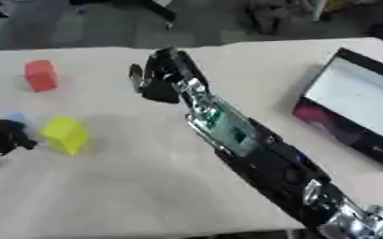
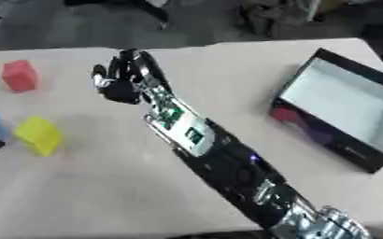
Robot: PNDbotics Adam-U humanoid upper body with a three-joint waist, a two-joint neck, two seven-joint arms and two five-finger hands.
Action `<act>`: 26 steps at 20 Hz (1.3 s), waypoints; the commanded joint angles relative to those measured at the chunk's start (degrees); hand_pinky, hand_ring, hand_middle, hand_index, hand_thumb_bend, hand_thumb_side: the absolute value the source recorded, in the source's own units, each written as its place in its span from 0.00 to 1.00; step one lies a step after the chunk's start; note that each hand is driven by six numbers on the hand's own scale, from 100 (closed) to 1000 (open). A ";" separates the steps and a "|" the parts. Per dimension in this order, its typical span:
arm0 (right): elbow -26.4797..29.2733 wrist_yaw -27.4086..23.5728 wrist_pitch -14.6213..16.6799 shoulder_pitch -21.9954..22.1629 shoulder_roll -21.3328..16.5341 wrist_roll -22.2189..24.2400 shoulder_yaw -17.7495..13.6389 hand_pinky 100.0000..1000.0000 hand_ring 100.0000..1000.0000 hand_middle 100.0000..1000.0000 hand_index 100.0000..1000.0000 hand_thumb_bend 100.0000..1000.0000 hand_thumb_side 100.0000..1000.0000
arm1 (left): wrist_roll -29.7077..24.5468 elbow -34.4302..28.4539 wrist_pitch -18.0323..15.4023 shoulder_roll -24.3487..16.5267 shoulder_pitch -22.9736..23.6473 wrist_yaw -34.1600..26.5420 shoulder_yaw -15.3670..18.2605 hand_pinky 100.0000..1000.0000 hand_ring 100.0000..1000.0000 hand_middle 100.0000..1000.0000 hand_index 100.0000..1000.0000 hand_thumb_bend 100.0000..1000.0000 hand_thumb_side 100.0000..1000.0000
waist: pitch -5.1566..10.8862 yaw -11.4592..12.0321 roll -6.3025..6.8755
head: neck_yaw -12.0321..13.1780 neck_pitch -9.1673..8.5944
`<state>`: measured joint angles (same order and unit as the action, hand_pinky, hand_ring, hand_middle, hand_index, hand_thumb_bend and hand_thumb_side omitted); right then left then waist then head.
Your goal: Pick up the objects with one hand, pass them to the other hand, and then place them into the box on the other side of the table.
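My right hand (image 1: 158,77) hangs over the middle of the table (image 1: 145,186), well away from the box (image 1: 354,105) and reaching toward the blocks on the far side from it. Its fingers hang slightly bent and apart, holding nothing. I judge it is waiting mid-table because that is where a block would change hands.

My left hand (image 1: 0,137) shows at the edge farthest from the box, just beside the yellow block (image 1: 65,134); I cannot tell whether its fingers are apart or closed. A bit of blue (image 1: 15,115) peeks out next to it, perhaps another block. The red block (image 1: 40,75) stands beyond the yellow one, also well apart from the box.

The box sits open, tilted askew, with something dark red (image 1: 313,113) at its near corner. All three blocks lie on the left hand's side, so the left should pick and the right should carry.
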<state>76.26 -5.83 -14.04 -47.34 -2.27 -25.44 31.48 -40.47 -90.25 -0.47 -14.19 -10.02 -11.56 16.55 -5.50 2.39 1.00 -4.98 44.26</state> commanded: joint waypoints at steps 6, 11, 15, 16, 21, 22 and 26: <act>1.00 2.17 -1.16 -0.83 -0.49 -2.72 -0.32 0.06 0.35 0.29 0.41 0.00 0.37 | -1.07 -0.51 -5.87 -8.41 -1.19 0.21 -0.45 0.71 0.50 0.47 0.67 0.00 0.78 | 0.70 -0.14 0.64 | -0.29 -0.14; 0.82 4.13 -2.66 -0.61 -0.56 -2.11 -0.21 0.16 0.48 0.46 0.54 0.00 0.36 | -0.08 1.17 -19.02 -19.33 -3.78 6.17 -2.24 0.74 0.59 0.56 0.75 0.00 0.43 | 0.96 -0.45 1.16 | -0.22 -0.14; 0.74 4.87 -3.23 -0.51 -0.49 -1.52 -0.08 0.17 0.50 0.47 0.56 0.00 0.36 | 3.99 5.18 -35.22 -29.89 -9.42 22.39 -6.97 0.77 0.71 0.71 0.85 0.16 0.11 | 1.29 -1.06 1.59 | 0.54 -0.14; 0.73 5.01 -3.27 -0.46 -0.36 -1.39 -0.02 0.17 0.50 0.47 0.56 0.00 0.36 | 5.27 6.70 -39.54 -31.91 -11.66 28.02 -9.40 0.79 0.76 0.75 0.88 0.35 0.17 | 1.36 -1.30 1.68 | 0.81 -0.14; 0.60 5.24 -3.34 -0.50 0.22 -0.90 0.23 0.17 0.49 0.46 0.57 0.00 0.35 | 10.56 17.39 -50.99 -32.72 -21.82 52.29 -21.41 0.83 0.83 0.82 0.92 0.64 0.32 | 1.47 -2.38 1.72 | 1.76 -0.14; 0.57 5.22 -3.34 -0.52 0.26 -0.90 0.22 0.17 0.49 0.46 0.57 0.00 0.35 | 11.45 19.13 -51.25 -31.78 -23.24 56.15 -23.22 0.83 0.84 0.84 0.93 0.67 0.33 | 1.45 -2.55 1.71 | 1.84 -0.14; 0.63 5.07 -3.26 -0.62 0.31 -1.05 0.12 0.17 0.49 0.46 0.57 0.00 0.35 | 15.52 25.11 -51.48 -27.63 -27.06 69.17 -28.08 0.84 0.85 0.87 0.94 0.77 0.48 | 1.38 -3.16 1.61 | 1.95 -0.14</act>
<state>76.25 -0.83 -17.39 -46.87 -2.23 -26.48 31.86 -19.40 -66.31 -44.85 -41.37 -35.93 53.95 -10.51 -4.96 -0.81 2.44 -3.15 44.26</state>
